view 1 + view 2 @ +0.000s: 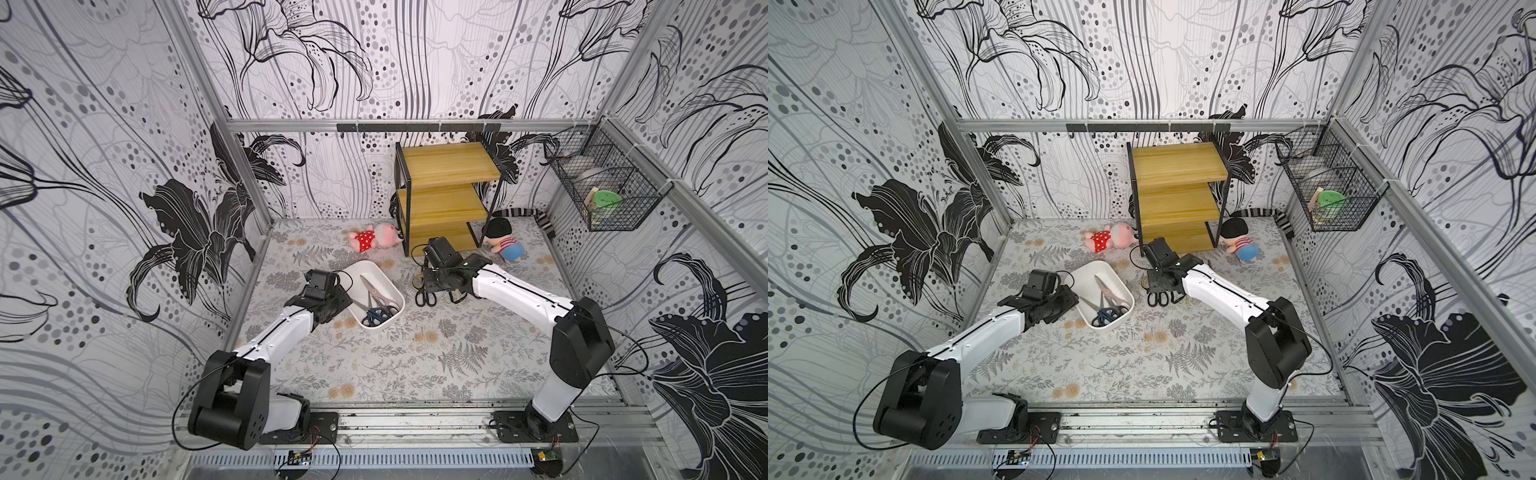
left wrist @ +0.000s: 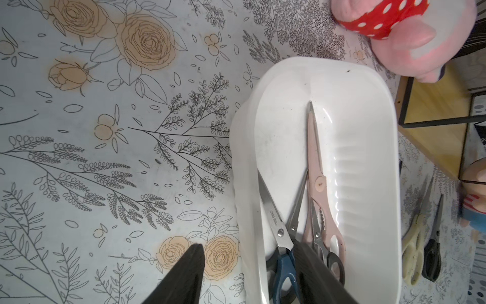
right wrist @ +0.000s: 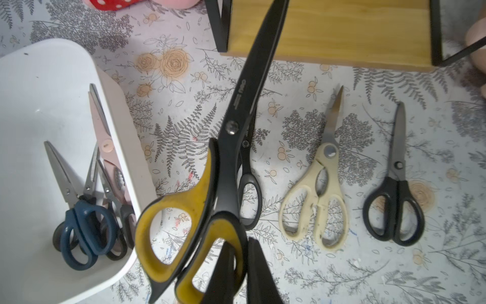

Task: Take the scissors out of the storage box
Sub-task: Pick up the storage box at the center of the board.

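The white storage box (image 1: 398, 291) (image 2: 394, 184) lies on the flowered table. It holds the pale pink scissors (image 2: 314, 158), a dark-blue-handled pair (image 2: 284, 265) and a black-handled pair (image 2: 334, 260). My left gripper (image 2: 247, 244) is open and straddles the box's near wall, with one finger outside over the table and the other inside over the handles. My right gripper (image 3: 240, 242) is shut on a handle ring of the yellow-black scissors (image 3: 228, 147), which it holds above the table right of the box. On the table lie a cream pair (image 3: 320, 194) and two black pairs (image 3: 394, 189) (image 3: 248, 189).
A wooden three-tier shelf (image 1: 446, 195) stands behind the right arm. A pink plush in a red dotted dress (image 1: 372, 237) lies behind the box, and another plush doll (image 1: 505, 241) lies right of the shelf. A black wire basket (image 1: 602, 187) hangs on the right wall.
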Robot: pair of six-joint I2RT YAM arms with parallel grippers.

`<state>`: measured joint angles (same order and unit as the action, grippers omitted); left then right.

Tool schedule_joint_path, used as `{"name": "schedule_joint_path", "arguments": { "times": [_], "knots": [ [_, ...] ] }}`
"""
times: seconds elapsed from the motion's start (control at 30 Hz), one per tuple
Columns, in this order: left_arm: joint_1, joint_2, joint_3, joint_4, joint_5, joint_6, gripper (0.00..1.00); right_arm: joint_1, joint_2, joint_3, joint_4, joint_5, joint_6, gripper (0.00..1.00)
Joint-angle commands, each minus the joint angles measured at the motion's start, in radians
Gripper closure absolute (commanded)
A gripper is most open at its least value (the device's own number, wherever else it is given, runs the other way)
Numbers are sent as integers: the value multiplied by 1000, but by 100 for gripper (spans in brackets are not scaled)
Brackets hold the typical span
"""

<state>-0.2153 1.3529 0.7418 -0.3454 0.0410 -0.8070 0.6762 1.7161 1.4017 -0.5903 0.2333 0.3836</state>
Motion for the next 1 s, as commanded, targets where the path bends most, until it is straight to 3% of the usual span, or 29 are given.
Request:
{"name": "schedule_joint_path", "arguments": {
  "times": [0.0,0.67,0.87,0.97],
  "knots": [
    [-2,34,35,35,-18,18,46,-7,-44,-18,15,64,6,100],
    [-7,122,74,55,-26,23,64,-15,-60,-35,-2,83,-37,100],
    [-15,145,73,65,-20,16,78,-15,-63,-40,-5,84,-45,100],
    [-16,147,73,69,-18,13,89,-15,-62,-44,-5,83,-46,100]
  ]
}}
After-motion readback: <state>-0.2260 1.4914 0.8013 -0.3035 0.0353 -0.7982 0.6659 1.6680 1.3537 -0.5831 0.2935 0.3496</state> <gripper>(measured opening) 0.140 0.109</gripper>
